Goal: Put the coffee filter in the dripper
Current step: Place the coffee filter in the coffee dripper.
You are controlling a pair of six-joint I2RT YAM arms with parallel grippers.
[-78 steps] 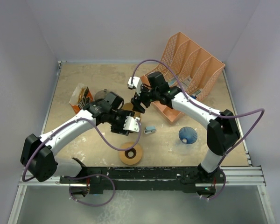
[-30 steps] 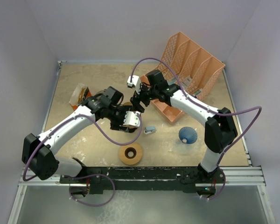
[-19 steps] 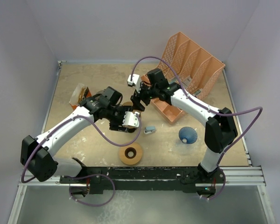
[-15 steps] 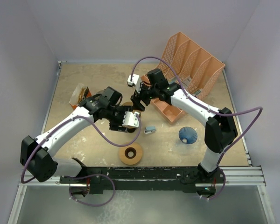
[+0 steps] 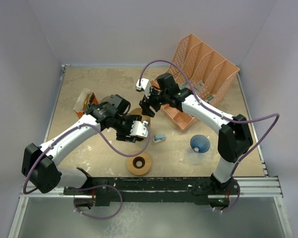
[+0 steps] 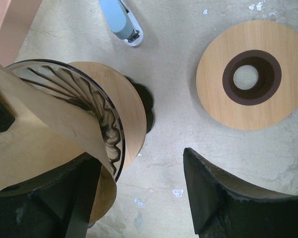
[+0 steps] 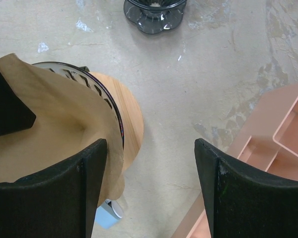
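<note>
The brown paper coffee filter point(image 6: 39, 124) sits in the glass dripper point(image 6: 102, 119), which has spiral ribs and a round wooden collar point(image 6: 126, 114). One edge of the filter drapes over the rim. In the right wrist view the filter point(image 7: 49, 124) fills the dripper, whose rim point(image 7: 109, 106) shows beside it. In the top view the filter point(image 5: 137, 112) lies between both grippers at mid-table. My left gripper point(image 6: 139, 163) is open, its left finger beside the draped filter edge. My right gripper point(image 7: 150, 148) is open, its left finger over the filter.
A wooden ring stand point(image 5: 139, 163) lies near the front. A small blue object point(image 5: 160, 138) and a blue cone point(image 5: 199, 144) lie to the right. A pink file organiser point(image 5: 201, 79) stands at the back right, an orange box point(image 5: 84, 101) at the left. A dark glass dripper point(image 7: 155, 12) stands nearby.
Both grippers have shifted only slightly around the dripper. The right gripper has barely moved, and the filter's top still shows between them.
</note>
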